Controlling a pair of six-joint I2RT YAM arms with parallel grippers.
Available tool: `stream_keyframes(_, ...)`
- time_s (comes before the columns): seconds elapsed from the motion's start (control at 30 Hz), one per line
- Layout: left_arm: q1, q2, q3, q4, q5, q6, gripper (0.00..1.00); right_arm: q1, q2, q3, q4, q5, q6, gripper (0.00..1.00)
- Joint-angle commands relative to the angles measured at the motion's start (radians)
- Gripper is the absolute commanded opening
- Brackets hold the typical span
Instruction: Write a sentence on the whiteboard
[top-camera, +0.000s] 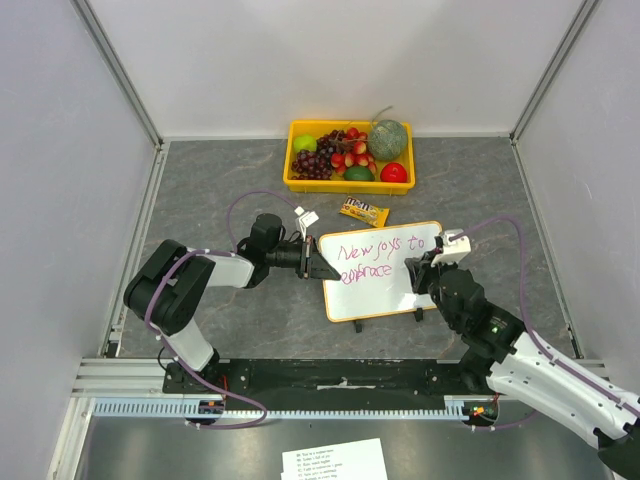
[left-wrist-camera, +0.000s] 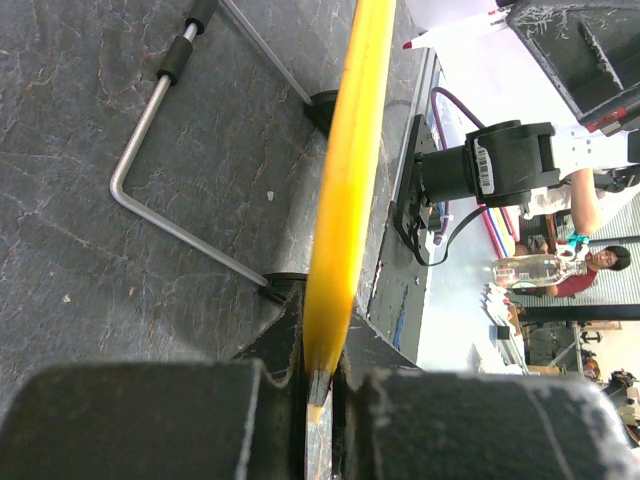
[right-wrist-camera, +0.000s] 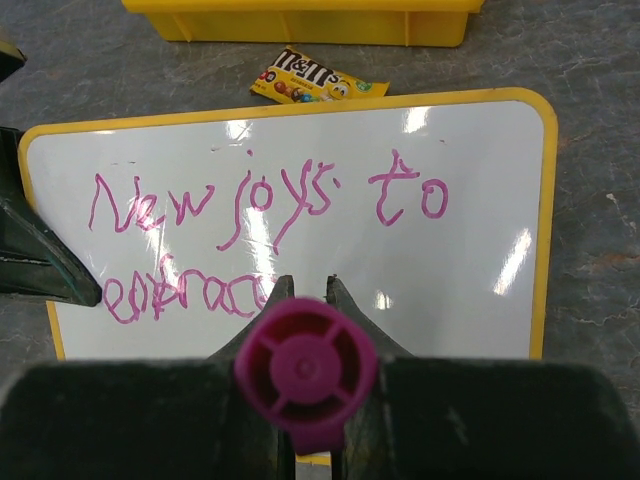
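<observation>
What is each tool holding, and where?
Left tool clamps the whiteboard by its left frame edge; right tool grips the marker around its barrel.

Glossy whiteboard (top-camera: 400, 290), matt mottled grey tabletop (top-camera: 200, 200)

White panel walls (top-camera: 340, 60) on three sides; aluminium corner posts (top-camera: 117, 70). Grey stone-pattern tabletop (top-camera: 500, 190), evenly lit, soft shadows. Slotted pale rail (top-camera: 330, 408) along near edge. Bright blurred room beyond table edge in left wrist view.
</observation>
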Motion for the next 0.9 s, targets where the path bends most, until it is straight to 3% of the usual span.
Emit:
stream_keyframes(0.0,0.010,0.052,-0.018,-0.178,-0.186,0.069,0.02,-0.001,0.003,-0.021,0.069,0.022,0.022,0.00)
stream_keyframes(0.47,0.012,0.045,-0.018,-0.180,-0.190,0.069,0.02,-0.001,0.078,-0.073,0.092,0.055,0.057,0.00)
stream_keyframes(0.87,0.012,0.025,-0.023,-0.190,-0.207,0.075,0.02,-0.001,-0.110,0.048,-0.028,0.012,0.053,0.00)
